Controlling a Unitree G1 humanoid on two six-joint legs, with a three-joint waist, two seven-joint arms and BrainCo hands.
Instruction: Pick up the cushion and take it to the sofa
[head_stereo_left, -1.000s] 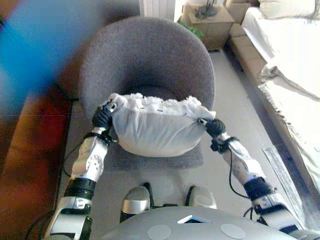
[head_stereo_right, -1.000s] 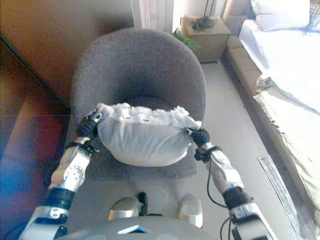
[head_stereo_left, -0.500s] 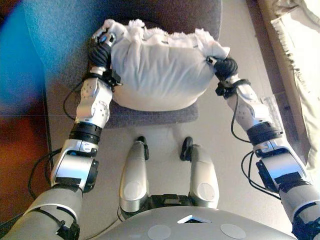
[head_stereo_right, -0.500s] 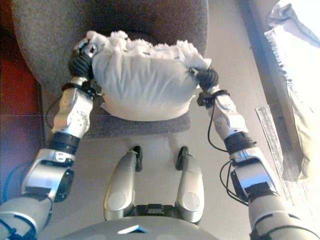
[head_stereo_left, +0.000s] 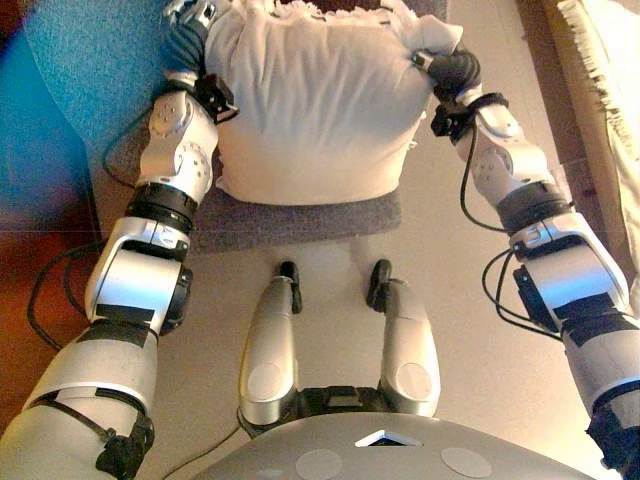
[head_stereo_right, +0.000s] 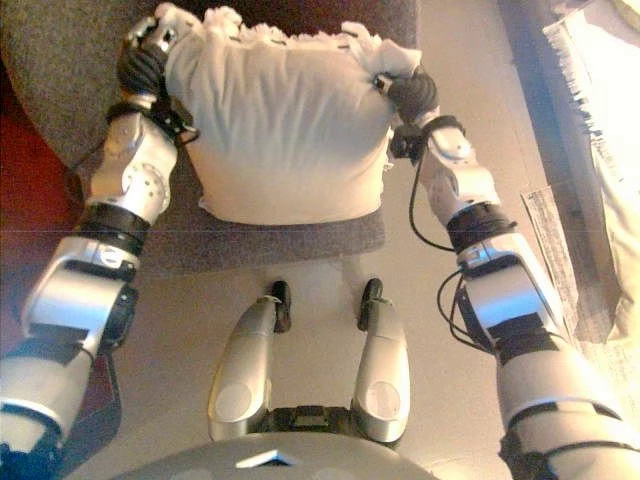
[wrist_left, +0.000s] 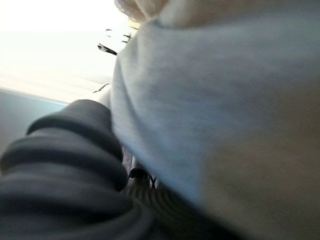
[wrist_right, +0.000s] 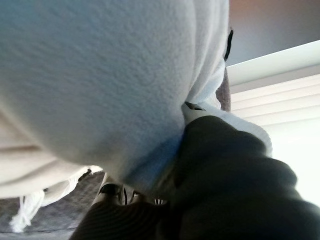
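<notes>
A white cushion (head_stereo_left: 315, 110) with a frilled top edge hangs between my two hands over the seat of a grey armchair (head_stereo_left: 300, 215). My left hand (head_stereo_left: 188, 40) is shut on its upper left corner. My right hand (head_stereo_left: 452, 68) is shut on the upper right corner, with cloth bunched over the dark cover. In both wrist views the cushion (wrist_left: 225, 100) (wrist_right: 100, 75) lies close against the hand. The cushion's lower edge hangs just above the front of the seat.
The armchair's rounded back (head_stereo_right: 60, 40) curves behind and to the left of the cushion. A sofa or bed with a pale fringed throw (head_stereo_right: 600, 90) runs along the right edge. Light floor (head_stereo_left: 470, 300) lies between chair and throw. Dark reddish wood (head_stereo_left: 30, 290) shows at left.
The camera has tipped downward, so the whole scene shifted. The cushion has come down toward the seat and now hangs flat and long from both hands, which keep their hold on its corners.
</notes>
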